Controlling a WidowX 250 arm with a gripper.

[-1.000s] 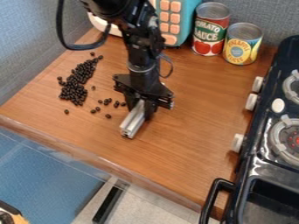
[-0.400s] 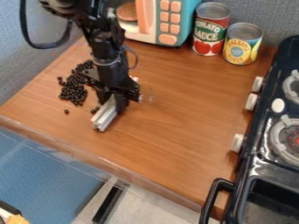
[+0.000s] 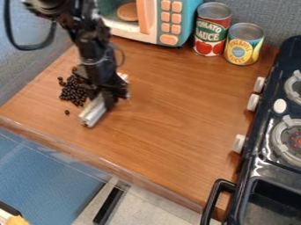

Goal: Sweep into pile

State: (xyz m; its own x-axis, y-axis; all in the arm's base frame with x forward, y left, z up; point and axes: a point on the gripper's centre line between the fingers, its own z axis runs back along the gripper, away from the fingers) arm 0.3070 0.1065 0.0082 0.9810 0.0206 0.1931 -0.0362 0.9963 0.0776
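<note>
Gripper (image 3: 107,99) grips bar (image 3: 93,113) next to pile (image 3: 71,93). Sweep's prob. mostly done, w/ 1 stray bean (image 3: 67,112) left.

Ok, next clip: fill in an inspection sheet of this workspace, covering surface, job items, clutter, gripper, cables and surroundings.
Surface: wood-look counter, clear plastic-like edging along the front.
Job items: dark beans heaped left of the gripper, partly hidden by it; one stray bean toward the front edge.
Gripper: black gripper closed on a silver bar, bar beside the heap; contact with the counter can't be told.
Clutter: two cans and a toy microwave at the back.
Cables: black cable looping beside the arm.
Surroundings: stove at right, gray wall panels behind.
</note>
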